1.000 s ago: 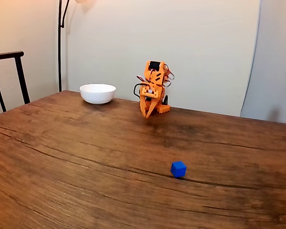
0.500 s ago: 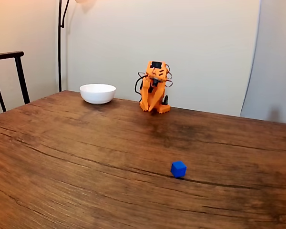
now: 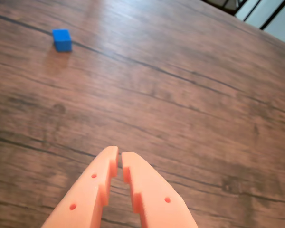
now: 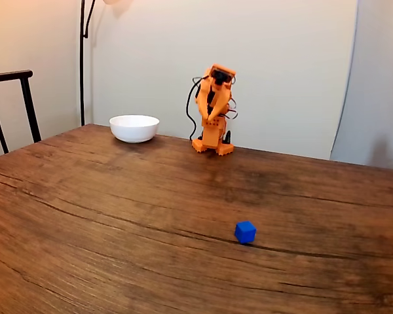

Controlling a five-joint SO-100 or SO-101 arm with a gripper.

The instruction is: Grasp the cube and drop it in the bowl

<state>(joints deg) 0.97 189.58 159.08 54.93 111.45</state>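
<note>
In the wrist view, the orange gripper (image 3: 119,159) sits at bottom centre, nearly clenched and grasping nothing. The blue cube (image 3: 62,40) lies at upper left, well apart, on the wooden bench (image 3: 190,109). In the fixed view, the cube (image 4: 245,231) sits lower right of centre, the white bowl (image 4: 134,127) upper left. No writing is readable.

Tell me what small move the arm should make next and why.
Probably reach out toward the cube while opening the claw. In the wrist view the claw looks nearly shut and empty, and the cube lies far off toward the upper left. In the fixed view the cube sits alone, well away from the arm and the bowl.
</note>
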